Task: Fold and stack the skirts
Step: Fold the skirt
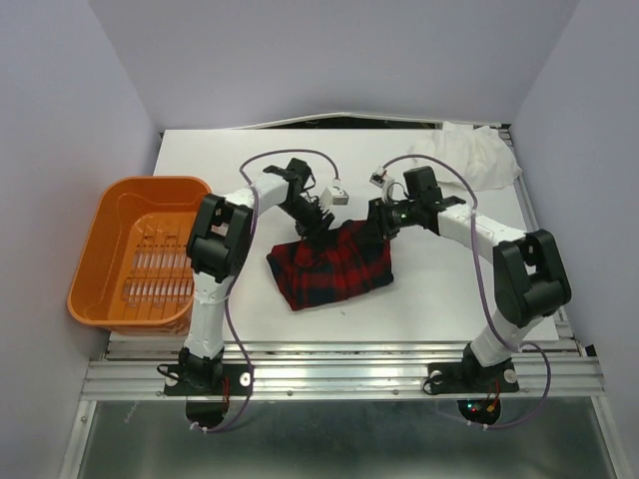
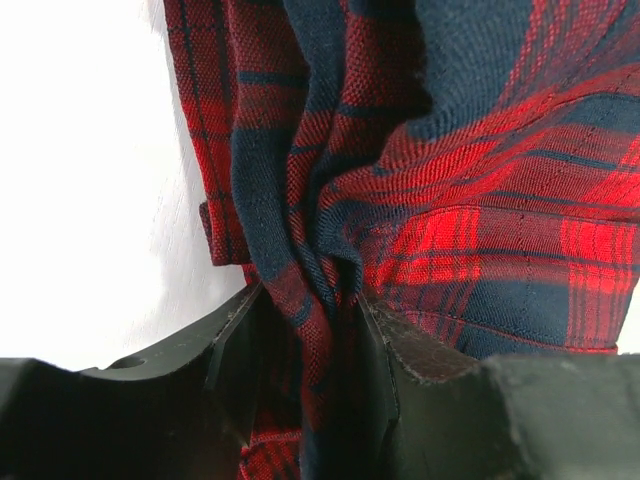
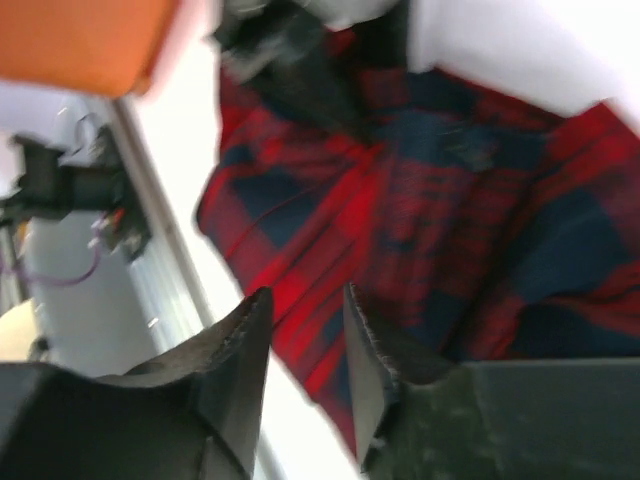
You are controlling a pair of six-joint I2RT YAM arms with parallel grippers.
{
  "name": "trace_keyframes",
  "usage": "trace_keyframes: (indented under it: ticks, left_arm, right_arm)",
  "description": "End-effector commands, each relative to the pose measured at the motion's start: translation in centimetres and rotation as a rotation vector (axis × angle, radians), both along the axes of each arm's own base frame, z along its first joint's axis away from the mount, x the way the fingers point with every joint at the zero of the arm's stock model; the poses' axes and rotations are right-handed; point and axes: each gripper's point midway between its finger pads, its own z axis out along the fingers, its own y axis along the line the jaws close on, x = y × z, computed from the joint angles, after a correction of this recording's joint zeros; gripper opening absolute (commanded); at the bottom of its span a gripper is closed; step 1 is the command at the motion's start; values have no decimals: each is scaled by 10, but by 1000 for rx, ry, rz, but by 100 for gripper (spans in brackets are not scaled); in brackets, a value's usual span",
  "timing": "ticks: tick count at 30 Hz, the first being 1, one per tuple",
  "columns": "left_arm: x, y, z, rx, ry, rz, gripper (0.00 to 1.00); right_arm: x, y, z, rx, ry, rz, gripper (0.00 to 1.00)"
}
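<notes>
A red and navy plaid skirt [image 1: 334, 264] lies bunched on the white table [image 1: 449, 289] between the two arms. My left gripper [image 1: 312, 226] is at the skirt's far edge. In the left wrist view the left gripper [image 2: 305, 300] is shut on a gathered fold of the skirt [image 2: 480, 200]. My right gripper [image 1: 380, 222] is at the skirt's far right corner. In the right wrist view the right gripper [image 3: 305, 300] is open and empty, above the skirt [image 3: 450, 200], with nothing between the fingers. That view is blurred.
An orange basket [image 1: 140, 249] stands at the table's left edge and also shows in the right wrist view [image 3: 80, 40]. A crumpled white cloth [image 1: 477, 155] lies at the back right corner. Walls close the table at the back and sides.
</notes>
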Motion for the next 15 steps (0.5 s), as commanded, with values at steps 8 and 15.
trace_keyframes:
  ticks: [8, 15]
  left_arm:
    - [62, 48, 30, 26, -75, 248, 54]
    - [127, 85, 136, -155, -273, 543, 67]
  right_arm:
    - [57, -10, -82, -114, -45, -260, 7]
    - [63, -14, -110, -141, 32, -351, 1]
